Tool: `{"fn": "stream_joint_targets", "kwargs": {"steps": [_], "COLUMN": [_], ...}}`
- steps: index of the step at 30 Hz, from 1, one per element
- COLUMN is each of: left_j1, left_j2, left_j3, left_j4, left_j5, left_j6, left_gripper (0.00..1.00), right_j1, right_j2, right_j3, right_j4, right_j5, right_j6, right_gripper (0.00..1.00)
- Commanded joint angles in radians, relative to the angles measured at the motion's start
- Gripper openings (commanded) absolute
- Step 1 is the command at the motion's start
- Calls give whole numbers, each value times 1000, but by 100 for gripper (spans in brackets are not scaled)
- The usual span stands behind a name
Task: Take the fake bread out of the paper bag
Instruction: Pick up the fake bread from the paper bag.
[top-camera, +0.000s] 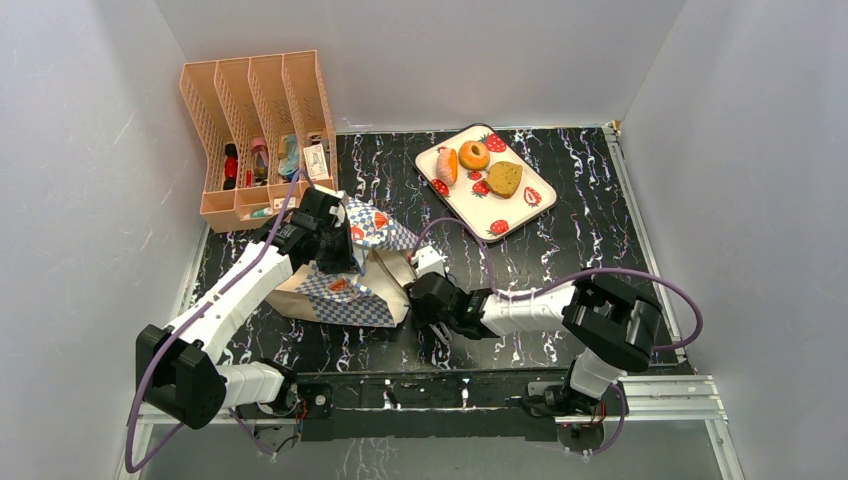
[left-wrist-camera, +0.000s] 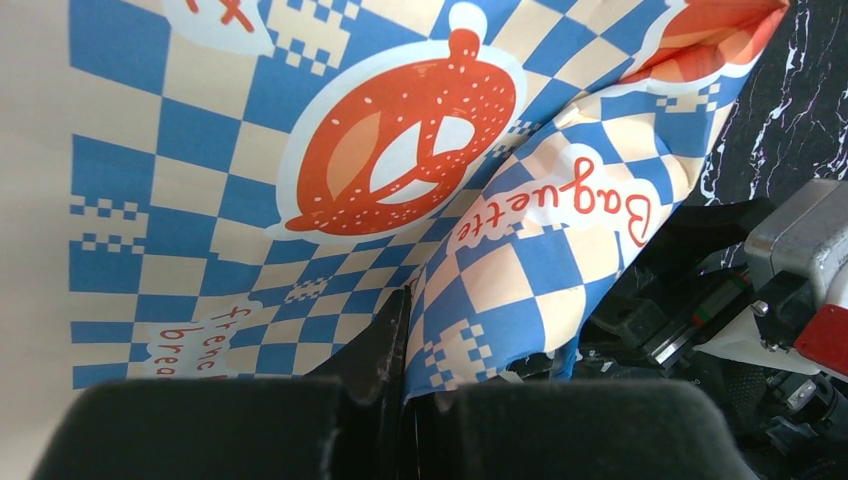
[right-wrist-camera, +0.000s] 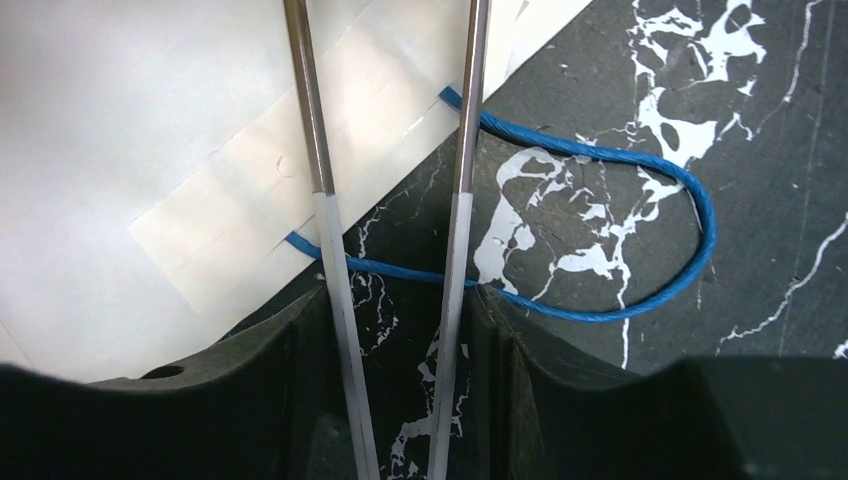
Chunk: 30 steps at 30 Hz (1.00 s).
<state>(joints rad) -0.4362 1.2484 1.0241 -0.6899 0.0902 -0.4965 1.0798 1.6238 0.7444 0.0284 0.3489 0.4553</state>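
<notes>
The paper bag (top-camera: 345, 290) lies on its side left of centre on the table; whatever is inside it is hidden. My left gripper (top-camera: 335, 245) is shut on a fold of its chequered paper (left-wrist-camera: 500, 290), fingers pinched together (left-wrist-camera: 410, 345). My right gripper (top-camera: 432, 303) is at the bag's right end. It grips two thin metal tong strips (right-wrist-camera: 320, 230) that reach over the bag's white inner flap (right-wrist-camera: 150, 130). The blue cord handle (right-wrist-camera: 690, 200) lies on the table there. Fake bread sits on the strawberry tray (top-camera: 520, 212): a ring donut (top-camera: 473, 155), toast slice (top-camera: 504, 178) and pinkish roll (top-camera: 444, 166).
A peach file rack (top-camera: 255, 130) with small items stands at the back left, close behind the left arm. White walls enclose the black marbled table (top-camera: 560, 250). A metal rail runs along the near edge.
</notes>
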Motion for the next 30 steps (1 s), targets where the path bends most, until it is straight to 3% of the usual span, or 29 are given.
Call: {"fn": "stream_joint_targets", "kwargs": {"steps": [1, 12, 30], "left_j1": [-3, -3, -3], "left_j2": [-18, -33, -87], "left_j3": [-11, -9, -41], "left_j4": [-53, -66, -44], "left_j5": [-1, -10, -27], "left_j6": [28, 26, -10], "left_gripper": [0, 0, 0], "right_j1": [16, 78, 81], "right_j2": [12, 25, -277], "right_j3": [-75, -106, -20], "right_j4": [-102, -86, -284], "right_j5": [72, 137, 16], "right_j6": [31, 107, 167], "right_gripper": [48, 36, 31]}}
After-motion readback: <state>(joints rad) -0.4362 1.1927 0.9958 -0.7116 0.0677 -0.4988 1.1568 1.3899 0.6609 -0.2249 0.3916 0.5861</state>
